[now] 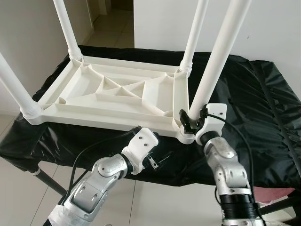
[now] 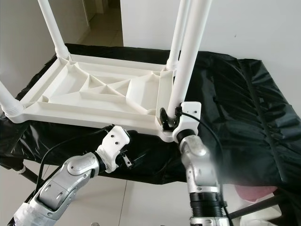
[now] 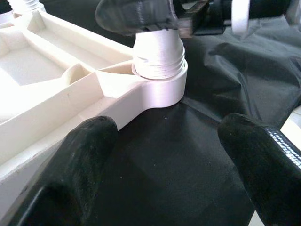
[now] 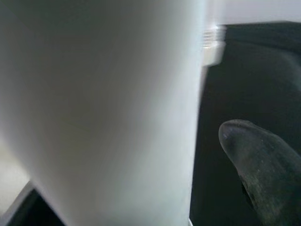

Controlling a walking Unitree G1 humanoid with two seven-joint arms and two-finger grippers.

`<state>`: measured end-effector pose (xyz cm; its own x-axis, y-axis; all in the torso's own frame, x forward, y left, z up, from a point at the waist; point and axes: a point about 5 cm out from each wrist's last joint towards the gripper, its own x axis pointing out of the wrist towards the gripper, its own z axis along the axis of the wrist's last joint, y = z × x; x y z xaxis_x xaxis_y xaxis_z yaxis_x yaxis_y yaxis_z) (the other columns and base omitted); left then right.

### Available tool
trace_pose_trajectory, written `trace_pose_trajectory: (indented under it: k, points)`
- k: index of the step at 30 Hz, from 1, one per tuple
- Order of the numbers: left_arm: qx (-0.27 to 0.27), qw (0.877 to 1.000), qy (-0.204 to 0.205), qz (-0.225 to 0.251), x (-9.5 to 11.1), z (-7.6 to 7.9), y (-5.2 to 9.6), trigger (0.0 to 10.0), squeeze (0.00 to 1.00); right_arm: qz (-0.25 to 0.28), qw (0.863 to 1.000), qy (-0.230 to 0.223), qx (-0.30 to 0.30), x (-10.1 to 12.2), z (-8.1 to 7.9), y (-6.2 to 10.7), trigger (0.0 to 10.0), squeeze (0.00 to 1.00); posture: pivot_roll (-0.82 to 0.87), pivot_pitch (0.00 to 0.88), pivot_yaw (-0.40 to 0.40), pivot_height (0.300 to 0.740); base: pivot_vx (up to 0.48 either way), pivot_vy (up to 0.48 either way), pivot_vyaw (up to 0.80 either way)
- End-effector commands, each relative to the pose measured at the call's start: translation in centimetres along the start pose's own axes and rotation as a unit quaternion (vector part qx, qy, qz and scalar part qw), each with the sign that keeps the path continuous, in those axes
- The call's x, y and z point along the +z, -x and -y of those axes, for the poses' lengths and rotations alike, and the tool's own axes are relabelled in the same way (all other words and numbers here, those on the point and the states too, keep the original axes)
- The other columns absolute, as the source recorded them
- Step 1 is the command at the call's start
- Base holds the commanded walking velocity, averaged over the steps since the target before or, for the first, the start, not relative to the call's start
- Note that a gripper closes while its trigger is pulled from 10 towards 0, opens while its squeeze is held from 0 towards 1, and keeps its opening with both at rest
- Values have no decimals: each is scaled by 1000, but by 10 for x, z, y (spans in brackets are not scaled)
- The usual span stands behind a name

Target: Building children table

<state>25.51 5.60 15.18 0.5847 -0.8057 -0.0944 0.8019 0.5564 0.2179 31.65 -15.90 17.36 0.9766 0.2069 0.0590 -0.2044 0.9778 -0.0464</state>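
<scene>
- An upturned white children's table top (image 1: pixel 117 94) lies ribbed side up on a worktop (image 1: pixel 263 117) draped in a black cover (image 2: pixel 244 122), over the worktop's left and middle part, its near rim along the worktop's near edge.
- Four white legs rise from its corner sockets: the far-left leg (image 1: pixel 66 28), the far-right leg (image 1: pixel 195 33), the near-left leg (image 1: pixel 16 92) and the near-right leg (image 1: pixel 221 52).
- The right tool (image 1: pixel 192 120) reaches up from below the worktop's near edge to the foot of the near-right leg, just above the threaded collar where the leg meets its round corner socket (image 3: pixel 162 87).
- In the right wrist view, the leg's white tube lies close against the camera, with one black fingertip (image 4: pixel 261 160) beside it; the head views show the black fingers about the leg, so the right tool appears open around the near-right leg.
- The left tool (image 3: pixel 174 160) sits just off the near edge of the worktop, beside the table top's near rim and left of the socket.
- Its two black fingers (image 3: pixel 80 165) stand wide apart, gripping nothing, with the black cover between them and one finger close to the white rim.
- Pale floor tiles (image 1: pixel 113 26) lie below the worktop's near edge.
</scene>
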Motion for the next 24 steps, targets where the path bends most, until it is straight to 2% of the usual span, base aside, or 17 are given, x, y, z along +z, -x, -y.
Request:
trace_pose_trajectory:
  k: [1, 2, 4, 6, 8, 9, 13, 15, 16, 17, 18, 19, 20, 21, 24]
  points:
    - [-17, 1000, -1, -7, -2, 2, 0, 10000, 0, -4, 999, 8, 38, 2, 3, -3, 10000, 0, -22, 91, -7, 740, 0, 0, 0]
    - [-17, 1000, -1, -7, -2, 2, 0, 10000, 0, -4, 999, 8, 38, 2, 3, -3, 10000, 0, -22, 91, -7, 740, 0, 0, 0]
    - [-15, 1000, 0, -5, -1, 0, -1, 10000, 0, -10, 995, 32, 90, 2, 6, -5, 10000, 0, -23, 85, -6, 740, 0, 0, 0]
    - [-15, 1000, -1, -4, -1, 0, -2, 10000, 0, -14, 994, 37, 103, 1, 6, -6, 10000, 0, -23, 85, -6, 740, 0, 0, 0]
    - [-15, 1000, -5, -3, -1, 0, -2, 10000, 0, -20, 988, 66, 139, -2, 7, -6, 10000, 0, -22, 80, -6, 740, 0, 0, 0]
    - [-15, 1000, -5, -3, -1, 0, -2, 10000, 0, -20, 988, 66, 139, -2, 7, -6, 10000, 0, -22, 80, -6, 740, 0, 0, 0]
    - [-9, 1000, -10, -1, 0, -3, -4, 10000, 0, -28, 977, 74, 200, -7, 6, -9, 10000, 0, -20, 74, -9, 740, 0, 0, 0]
    - [-9, 1000, -10, -1, 1, -3, -4, 10000, 0, -30, 975, 74, 206, -8, 5, -10, 10000, 0, -20, 74, -9, 740, 0, 0, 0]
    - [-8, 1000, -10, -1, 1, -3, -3, 10000, 0, -35, 972, 73, 220, -10, 4, -11, 8824, 0, -15, 73, -10, 740, 0, 0, 0]
    - [-8, 1000, -10, -1, 1, -3, -3, 10000, 0, -38, 970, 77, 228, -11, 4, -11, 5529, 0, -12, 72, -11, 740, 0, 0, 0]
    - [-8, 1000, -10, -1, 1, -3, -3, 10000, 0, -38, 970, 77, 228, -11, 4, -11, 5529, 0, -12, 72, -11, 740, 0, 0, 0]
    - [-8, 1000, -10, -1, 1, -3, -3, 10000, 0, -42, 967, 72, 239, -13, 4, -12, 4275, 0, -12, 72, -11, 740, 0, 0, 0]
    - [-7, 1000, -9, -1, 1, -3, -3, 10000, 0, -44, 966, 75, 244, -15, 4, -12, 667, 0, -8, 71, -12, 740, 0, 0, 0]
    - [-7, 1000, -9, 0, 1, -3, -3, 10000, 0, -46, 965, 73, 246, -17, 5, -13, 0, 0, -8, 71, -13, 740, 0, 0, 0]
    - [-7, 1000, -9, 0, 1, -3, -3, 10000, 0, -48, 966, 72, 245, -18, 6, -13, 0, 0, -8, 71, -13, 740, 0, 0, 0]
